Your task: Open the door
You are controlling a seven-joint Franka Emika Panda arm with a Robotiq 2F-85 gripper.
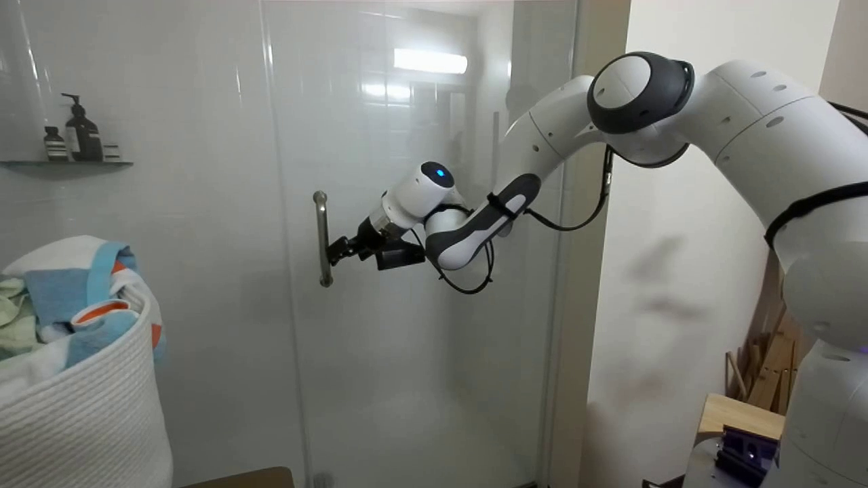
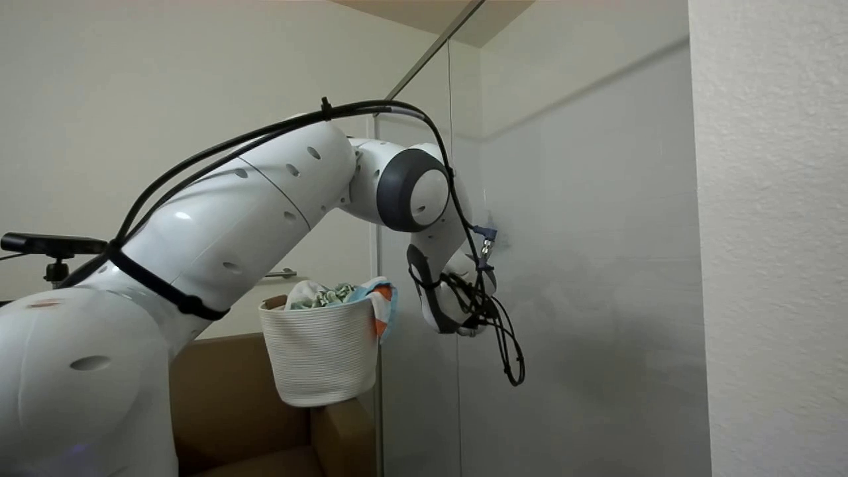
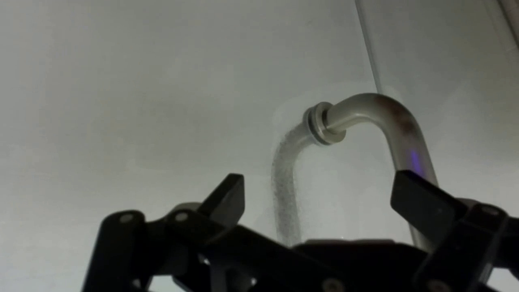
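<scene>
On the upright glass door [image 1: 407, 366], we find the bar handle [image 1: 323, 237], its long axis vertical; our gripper [image 3: 319, 194] stands near, jaws apart.

I have the door [image 1: 420, 366] mid-frame in an exterior view, its handle [image 1: 323, 237] left of centre, my gripper [image 1: 337, 250] just right of that, and the arm [image 1: 766, 115] spanning on to the right edge. Bottles [image 1: 83, 132] stand on a shelf [image 1: 20, 163] at upper left, above a basket [image 1: 81, 420] at lower left with towels [image 1: 61, 291] in it. In my wrist view, the handle's bend lies right of centre, running down behind the finger [image 3: 425, 202] there.
</scene>
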